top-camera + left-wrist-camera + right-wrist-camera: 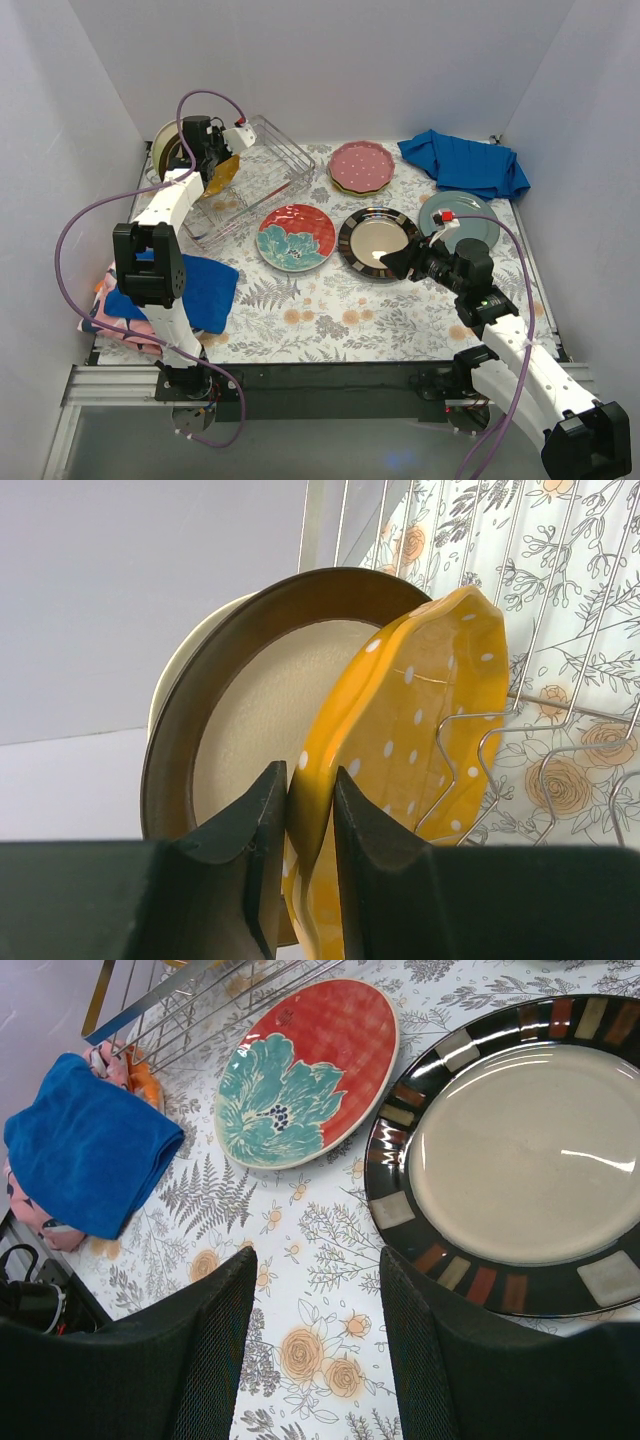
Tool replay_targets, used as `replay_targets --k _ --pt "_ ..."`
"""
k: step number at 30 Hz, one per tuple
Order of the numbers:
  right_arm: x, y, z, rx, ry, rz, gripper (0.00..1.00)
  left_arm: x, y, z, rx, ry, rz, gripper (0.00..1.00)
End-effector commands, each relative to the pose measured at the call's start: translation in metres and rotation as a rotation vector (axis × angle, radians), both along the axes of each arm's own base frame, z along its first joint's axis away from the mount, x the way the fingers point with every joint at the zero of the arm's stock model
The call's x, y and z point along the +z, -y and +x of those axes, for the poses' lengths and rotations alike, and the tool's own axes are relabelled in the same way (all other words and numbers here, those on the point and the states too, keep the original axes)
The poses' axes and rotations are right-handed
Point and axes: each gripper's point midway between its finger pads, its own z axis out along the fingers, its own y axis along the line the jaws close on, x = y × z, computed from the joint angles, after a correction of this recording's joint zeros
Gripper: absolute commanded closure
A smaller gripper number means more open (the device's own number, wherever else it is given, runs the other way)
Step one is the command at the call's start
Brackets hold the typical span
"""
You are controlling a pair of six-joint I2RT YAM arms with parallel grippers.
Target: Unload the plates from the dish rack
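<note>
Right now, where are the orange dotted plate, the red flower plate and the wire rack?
orange dotted plate [420,720], left wrist view, on its dotted face.
red flower plate [280,1100], right wrist view, on the teal flower.
wire rack [262,172], top external view, on its bare wire floor.

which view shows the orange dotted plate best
Left wrist: the orange dotted plate is close up, white dots and wavy rim clear, pinched in the left gripper. Top external shows only a small orange sliver at the dish rack. Right wrist shows just a corner of the rack, not this plate.
</note>
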Motion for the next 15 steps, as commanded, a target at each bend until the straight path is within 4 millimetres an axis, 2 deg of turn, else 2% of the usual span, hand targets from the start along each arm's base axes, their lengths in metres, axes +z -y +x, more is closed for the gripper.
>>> replay_targets --k 1,4,15 --pt "0.016 0.001 0.007 -0.012 0.076 0.004 0.42 -0.012 0.015 -0.004 -0.026 -0.051 -0.012 1.00" --pt "0.016 0.002 0.007 -0.019 0.081 0.004 0.42 0.004 0.015 -0.001 -0.014 -0.015 -0.024 1.00" --pt "0.023 0.003 0.007 -0.030 0.096 0.013 0.42 0.026 0.010 0.000 0.023 0.054 -0.003 1.00"
